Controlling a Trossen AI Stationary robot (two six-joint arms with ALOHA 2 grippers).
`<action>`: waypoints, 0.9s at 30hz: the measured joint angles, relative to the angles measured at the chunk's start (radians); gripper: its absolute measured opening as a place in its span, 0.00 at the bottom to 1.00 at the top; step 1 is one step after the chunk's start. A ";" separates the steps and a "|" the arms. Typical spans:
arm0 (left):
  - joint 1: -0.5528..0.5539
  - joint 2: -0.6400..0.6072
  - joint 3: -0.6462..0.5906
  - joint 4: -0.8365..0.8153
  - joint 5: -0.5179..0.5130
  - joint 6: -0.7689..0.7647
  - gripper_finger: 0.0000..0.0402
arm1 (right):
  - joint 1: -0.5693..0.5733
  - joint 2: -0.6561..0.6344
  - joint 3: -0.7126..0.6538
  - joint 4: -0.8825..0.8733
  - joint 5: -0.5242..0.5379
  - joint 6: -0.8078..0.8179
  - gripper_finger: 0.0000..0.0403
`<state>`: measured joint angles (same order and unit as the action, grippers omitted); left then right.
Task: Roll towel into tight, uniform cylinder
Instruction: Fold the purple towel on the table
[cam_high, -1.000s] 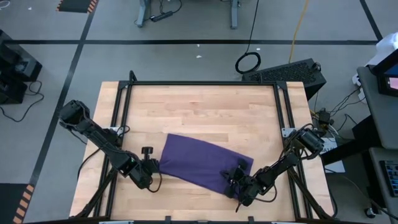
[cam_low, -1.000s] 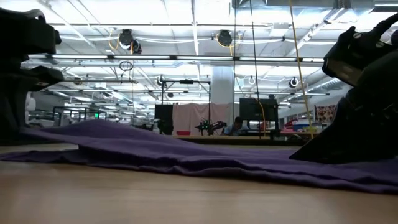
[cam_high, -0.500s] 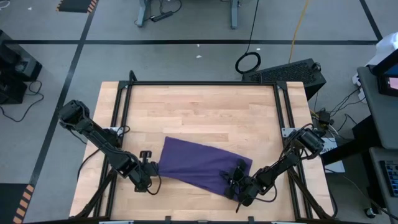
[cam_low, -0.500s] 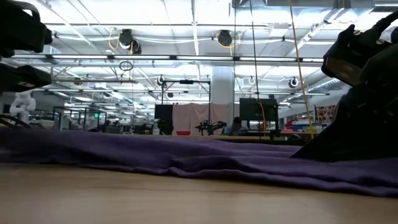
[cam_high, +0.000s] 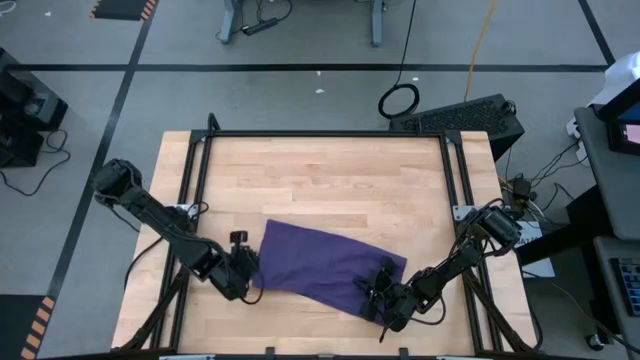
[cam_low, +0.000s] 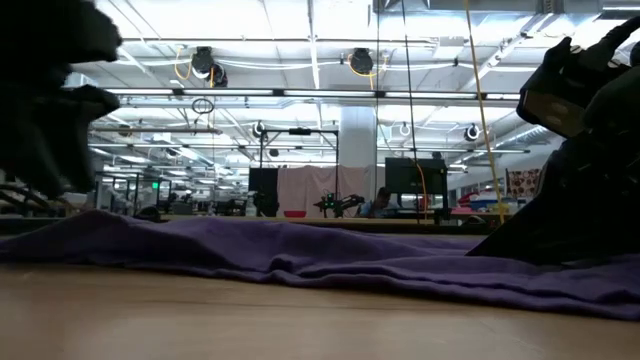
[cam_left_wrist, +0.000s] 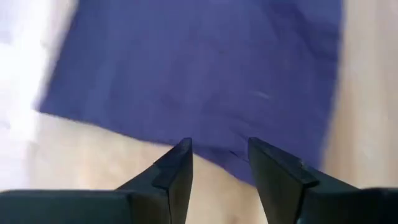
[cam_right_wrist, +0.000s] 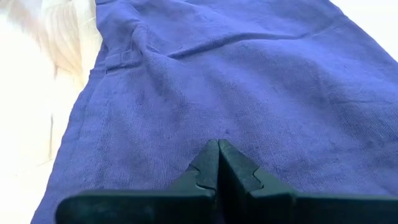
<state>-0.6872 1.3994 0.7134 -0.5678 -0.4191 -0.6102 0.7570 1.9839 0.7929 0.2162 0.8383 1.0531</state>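
Observation:
The purple towel (cam_high: 325, 262) lies spread flat on the wooden table, slightly askew, toward the near edge. My left gripper (cam_high: 250, 272) is at the towel's left edge. In its wrist view it is open (cam_left_wrist: 219, 149), its two fingers apart just over that edge (cam_left_wrist: 205, 152). It shows as a dark blur above the cloth in the low view (cam_low: 50, 120). My right gripper (cam_high: 378, 290) is shut and sits low on the towel near its right near corner (cam_right_wrist: 219, 146). My right gripper presses its shut fingertips (cam_right_wrist: 214, 155) on the towel's top face (cam_right_wrist: 219, 134), a little in from the right near corner. It slants down from the table's right near side. The cloth there lies flat on the table. Whether any cloth is caught between the fingers I cannot tell.
Black rails (cam_high: 197, 190) frame the tabletop on its left, far and right sides. Bare wood (cam_high: 320, 175) stretches from the towel to the far edge. A narrow strip of wood (cam_high: 300, 325) lies between the towel and the near edge.
My left gripper has shifted a little toward the towel and risen. The towel's left part, raised in a hump a second ago, has sunk down onto the table. The rest of the towel has stayed in place under my right gripper.

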 joint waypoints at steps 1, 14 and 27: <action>0.017 0.000 -0.005 0.025 -0.003 0.025 0.40 | 0.000 0.000 0.000 0.000 0.000 0.000 0.00; 0.221 -0.024 -0.068 0.061 -0.105 0.179 0.40 | 0.040 -0.106 -0.005 -0.078 -0.022 -0.089 0.00; 0.597 -0.043 -0.040 0.304 0.238 0.600 0.40 | 0.050 -0.192 -0.002 -0.139 0.058 -0.211 0.08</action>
<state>-0.0905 1.3560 0.6729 -0.2635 -0.1813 -0.0103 0.8069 1.7915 0.7914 0.0770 0.8961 0.8423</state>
